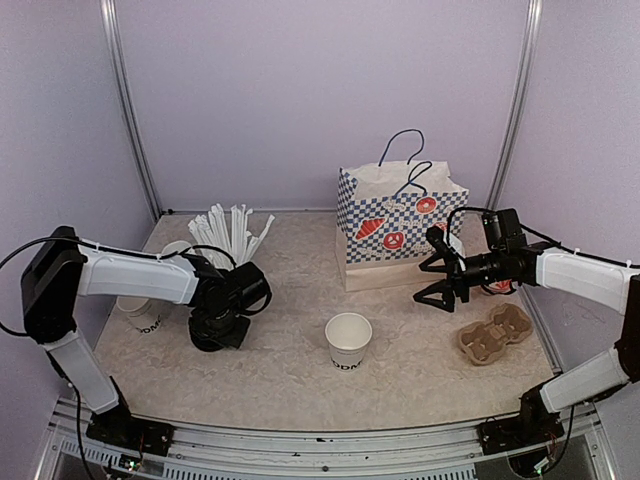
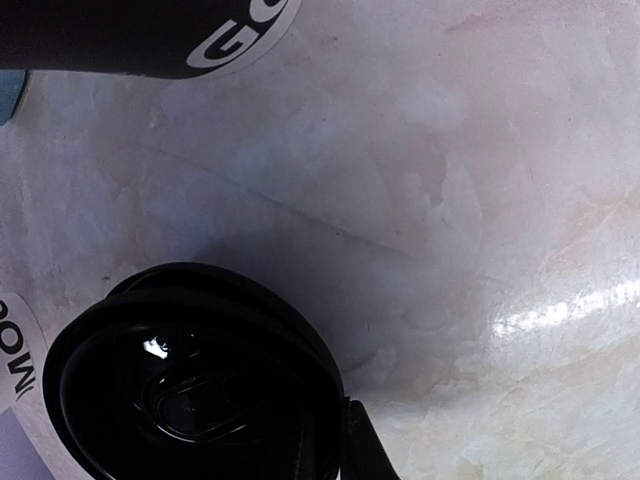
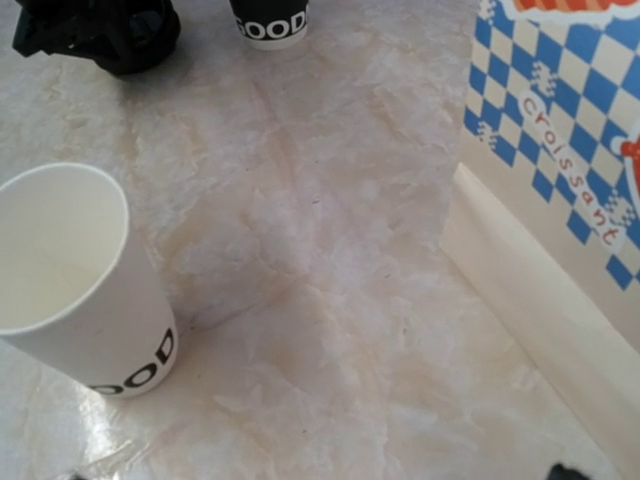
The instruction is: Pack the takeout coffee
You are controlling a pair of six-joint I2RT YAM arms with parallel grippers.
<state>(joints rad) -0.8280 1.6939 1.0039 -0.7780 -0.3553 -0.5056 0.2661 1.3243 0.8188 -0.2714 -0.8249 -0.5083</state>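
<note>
The left gripper (image 1: 221, 320) is hanging low over the near-left part of the marbled tabletop (image 1: 290, 385), right at a round black lid (image 2: 190, 385). One dark finger (image 2: 365, 452) is touching the lid's rim, but it cannot be told whether the jaws are pinching it. A white paper cup (image 1: 140, 315) is standing just beside the lid at the tabletop's left edge, partly hidden by the arm.

The second white cup (image 1: 348, 342) is standing upright, lidless and empty, toward the middle of the near edge, well apart from both grippers. The right gripper (image 1: 433, 272) is hanging with its jaws spread wide and holding nothing, above the right side. A cardboard cup carrier (image 1: 495, 333) is lying near the right edge, its wells bare.

Farther back, a black cup (image 2: 120, 35) is holding white straws (image 1: 232, 235). A blue-and-white checked paper bag (image 1: 400, 225) is standing toward the far edge, its contents hidden. Pale lilac walls (image 1: 300, 90) are enclosing the tabletop.
</note>
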